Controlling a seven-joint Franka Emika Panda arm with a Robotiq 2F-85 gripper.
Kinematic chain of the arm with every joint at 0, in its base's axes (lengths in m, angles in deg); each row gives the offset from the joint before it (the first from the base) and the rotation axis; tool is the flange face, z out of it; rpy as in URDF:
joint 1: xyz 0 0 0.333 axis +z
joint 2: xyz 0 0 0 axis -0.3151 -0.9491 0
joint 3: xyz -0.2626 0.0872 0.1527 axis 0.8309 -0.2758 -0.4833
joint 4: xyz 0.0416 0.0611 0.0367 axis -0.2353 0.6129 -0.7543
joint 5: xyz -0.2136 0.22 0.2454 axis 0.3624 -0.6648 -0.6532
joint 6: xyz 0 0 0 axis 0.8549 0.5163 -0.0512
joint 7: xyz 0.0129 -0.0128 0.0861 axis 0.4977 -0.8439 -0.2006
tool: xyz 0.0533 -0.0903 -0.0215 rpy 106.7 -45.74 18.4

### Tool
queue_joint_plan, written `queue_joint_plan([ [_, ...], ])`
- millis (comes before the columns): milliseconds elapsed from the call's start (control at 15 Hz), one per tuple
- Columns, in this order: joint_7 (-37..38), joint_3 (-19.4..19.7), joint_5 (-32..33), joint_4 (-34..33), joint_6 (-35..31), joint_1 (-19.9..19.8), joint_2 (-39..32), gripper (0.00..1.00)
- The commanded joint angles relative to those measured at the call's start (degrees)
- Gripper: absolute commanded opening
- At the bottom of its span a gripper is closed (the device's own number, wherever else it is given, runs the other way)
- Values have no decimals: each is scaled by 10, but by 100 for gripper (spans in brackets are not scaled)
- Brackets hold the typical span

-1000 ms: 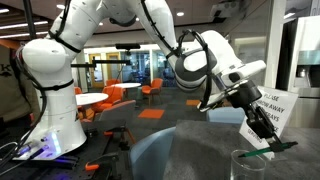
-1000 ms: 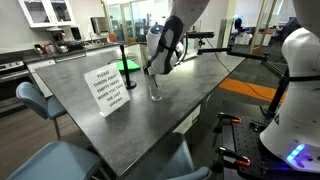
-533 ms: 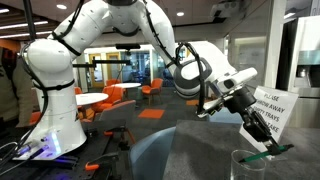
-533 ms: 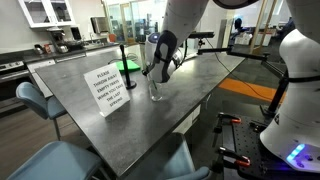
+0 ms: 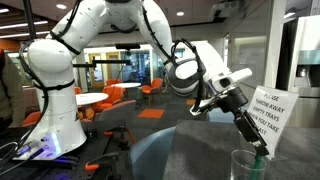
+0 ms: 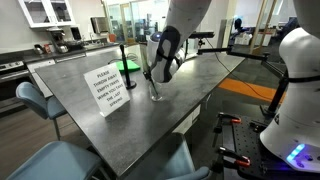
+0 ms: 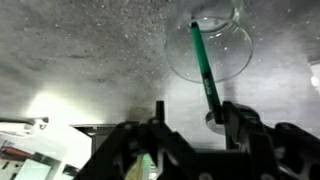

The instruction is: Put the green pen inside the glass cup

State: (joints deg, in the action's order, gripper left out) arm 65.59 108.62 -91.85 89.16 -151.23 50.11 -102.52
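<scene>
a: scanning from the left in an exterior view, we meet the printed sign (image 6: 108, 88) standing on the grey table (image 6: 200, 80), then the glass cup (image 6: 155, 93) near it, with the gripper (image 6: 158, 76) directly above the rim.

b: agreed. in the wrist view we read the fingers (image 7: 160, 122) as spread wide, with far more gap than a pen needs, so we'd say they pinch nothing.

a: and the green pen (image 7: 203, 65)?

b: its far end sits down inside the cup, and the shaft leans up over the rim toward the finger nearer the right edge of that view. whether it touches that finger, we can't tell.

a: so we judge the main job nearly done: pen in the glass, cup upright.

b: what's left, by our reckoning, is lifting straight up without brushing the pen's top end. a nudge there could tip the thin-walled cup or flick the pen out.
</scene>
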Motion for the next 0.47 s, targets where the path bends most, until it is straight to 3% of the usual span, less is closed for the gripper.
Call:
queue_joint_plan([
  [0,-96,-37,36,47,59,-35,139,95],
  [200,-140,-32,93,65,139,-48,230,100],
  [400,-219,-21,95,69,239,-44,298,100],
])
